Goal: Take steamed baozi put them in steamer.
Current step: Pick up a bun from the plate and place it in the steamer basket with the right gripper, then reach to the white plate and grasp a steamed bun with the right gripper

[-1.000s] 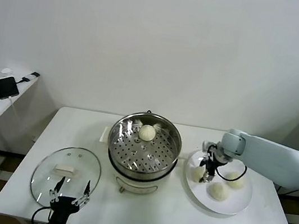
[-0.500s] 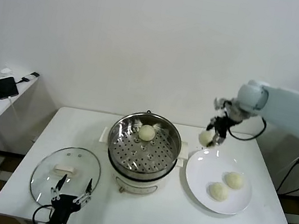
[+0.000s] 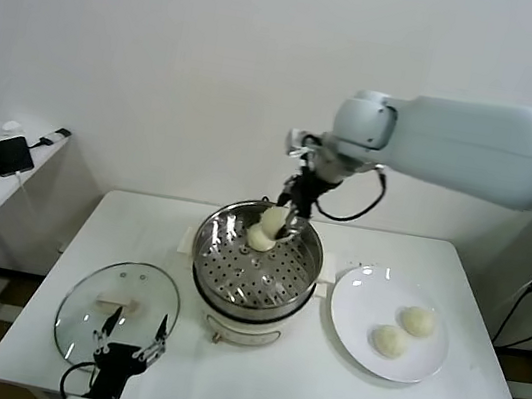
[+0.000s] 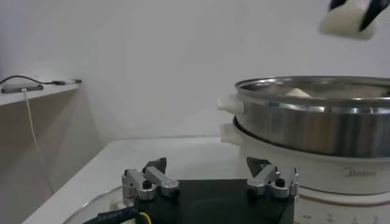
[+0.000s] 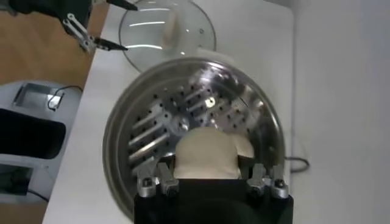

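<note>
Closest to the robot, the left gripper (image 3: 126,349) waits low at the front edge of the worktop (image 3: 258,380). Its jaws are spread wide and hold nothing. Just past it lies the glass lid (image 3: 118,303).

Next comes the steamer (image 3: 258,264), open on top. One baozi in the steamer (image 3: 260,238) sits on the holey tray near the back. To the side, the white plate (image 3: 363,321) has two baozi on the plate (image 3: 401,330).

Farther back and up high, the right gripper (image 3: 282,224) hangs over the back of the steamer. Its jaws are squeezed onto the held baozi (image 3: 274,219).

To do this part well, the gripper should probably go down slowly to a bare spot beside the bun already there, not on top of it. It should let go only when the bun is close to the tray, so it does not drop and roll.
</note>
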